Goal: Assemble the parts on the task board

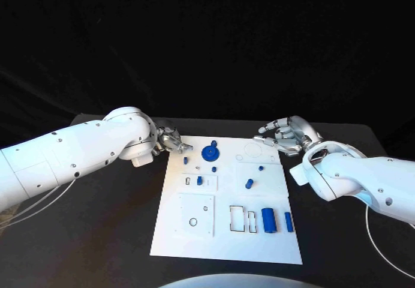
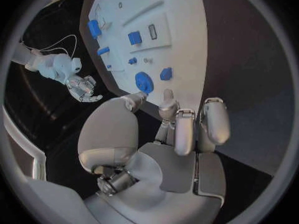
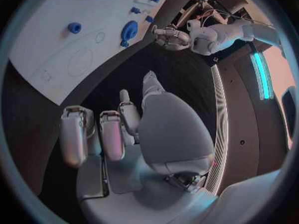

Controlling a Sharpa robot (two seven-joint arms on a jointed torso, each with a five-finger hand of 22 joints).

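The left hand (image 1: 170,141) holds nothing, its fingers apart, just beside the far left corner of the white task board (image 1: 195,240) on the black desk (image 1: 104,240). A round blue part (image 1: 209,153) sits near it. The right hand (image 1: 283,136) is also spread and holds nothing, by the board's far right corner.

One white task board (image 1: 186,231) is seen on one black bench (image 1: 95,240). Eight blue parts are counted on the board: one round disc (image 1: 209,153), two upright blocks near the front edge, the larger (image 1: 269,220) and the narrower (image 1: 289,221), and five small pieces (image 1: 189,160) (image 1: 214,169) (image 1: 200,180) (image 1: 249,183). The small ones are hard to resolve, so that count may be off by one. Two robot hands are present, the left robot hand (image 1: 170,141) and the right robot hand (image 1: 282,137).
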